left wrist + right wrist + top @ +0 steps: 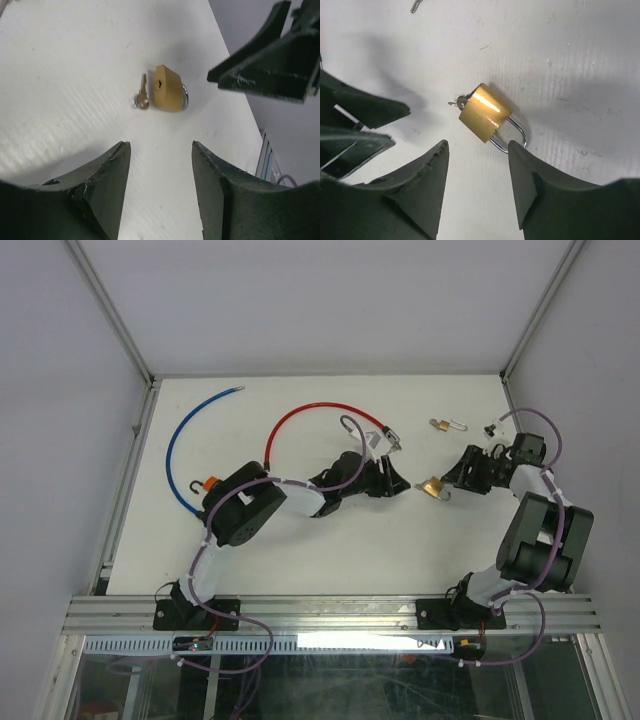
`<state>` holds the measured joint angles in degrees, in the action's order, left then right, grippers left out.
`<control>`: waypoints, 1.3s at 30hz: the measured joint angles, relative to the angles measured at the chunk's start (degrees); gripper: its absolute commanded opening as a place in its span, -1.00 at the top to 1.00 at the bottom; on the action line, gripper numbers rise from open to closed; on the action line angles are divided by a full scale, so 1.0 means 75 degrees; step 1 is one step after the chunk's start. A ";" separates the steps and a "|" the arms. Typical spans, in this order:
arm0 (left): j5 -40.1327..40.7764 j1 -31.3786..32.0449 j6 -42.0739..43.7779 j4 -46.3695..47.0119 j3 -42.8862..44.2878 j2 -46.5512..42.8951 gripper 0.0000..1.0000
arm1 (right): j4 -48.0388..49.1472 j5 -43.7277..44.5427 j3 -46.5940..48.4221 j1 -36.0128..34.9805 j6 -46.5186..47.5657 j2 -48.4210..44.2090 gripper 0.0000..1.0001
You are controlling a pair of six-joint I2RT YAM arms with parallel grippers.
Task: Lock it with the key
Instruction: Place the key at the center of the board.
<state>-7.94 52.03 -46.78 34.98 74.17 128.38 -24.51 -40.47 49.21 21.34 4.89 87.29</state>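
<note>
A brass padlock [433, 486] [167, 88] [484, 119] lies flat on the white table between my two grippers, its silver shackle [514, 134] closed. A small key [141, 95] [459, 103] lies loose on the table right beside the padlock's body, out of the keyhole. My left gripper [403, 480] [161, 150] is open a short way to the left of the padlock, nothing between its fingers. My right gripper [458, 472] [477, 150] is open too, one fingertip close to the shackle, holding nothing. Its fingers [265, 60] show at the upper right of the left wrist view.
A second small padlock [440, 425] lies farther back on the table, a small dark item [490, 428] to its right. A red cable lock [300, 420] and a blue cable lock [185, 450] curve across the left half. The enclosure's frame posts stand at the back corners.
</note>
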 measured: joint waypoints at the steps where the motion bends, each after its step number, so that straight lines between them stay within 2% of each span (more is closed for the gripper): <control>1: -0.0015 0.0017 0.0201 0.0096 -0.0440 -0.0388 -0.08 | -0.0015 -0.0015 0.0000 0.0000 0.0096 -0.0099 -0.06; 8: -0.0175 0.0163 0.1367 0.1003 -0.3008 -0.2751 -0.19 | -0.0160 -0.0122 0.0000 0.0020 0.0627 -0.0740 -0.05; 15: -0.0111 0.0163 0.2597 0.1597 -0.5450 -0.5505 -0.57 | -0.0286 -0.0562 -0.0020 0.0029 0.1306 -0.1530 -0.04; 19: 0.0055 0.0154 0.3217 0.1472 -0.6312 -0.7038 -0.96 | -0.0242 -0.1090 -0.0198 0.0029 0.1696 -0.2267 -0.04; 23: 0.0323 0.0149 0.3669 0.1166 -0.7018 -0.8469 -0.98 | -0.0125 -0.1690 -0.0522 0.0029 0.2084 -0.3028 -0.04; 27: 0.0542 0.0079 0.3969 0.0790 -0.7565 -0.9445 -0.98 | -0.0064 -0.2261 -0.0702 0.0029 0.2565 -0.3509 -0.10; 32: 0.0664 -0.0006 0.4039 0.0006 -0.7682 -0.9879 -0.98 | -0.0152 -0.2783 -0.0758 0.0017 0.3515 -0.3570 -0.15; 39: 0.0749 -0.0050 0.4336 -0.1868 -0.6965 -1.0063 -0.98 | -0.0988 -0.2704 0.0423 -0.0452 0.4870 -0.2428 -0.19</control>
<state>-2.33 51.66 -14.26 20.97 21.93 52.90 -31.92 -60.75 52.38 17.96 41.41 69.08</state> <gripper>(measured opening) 0.990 0.580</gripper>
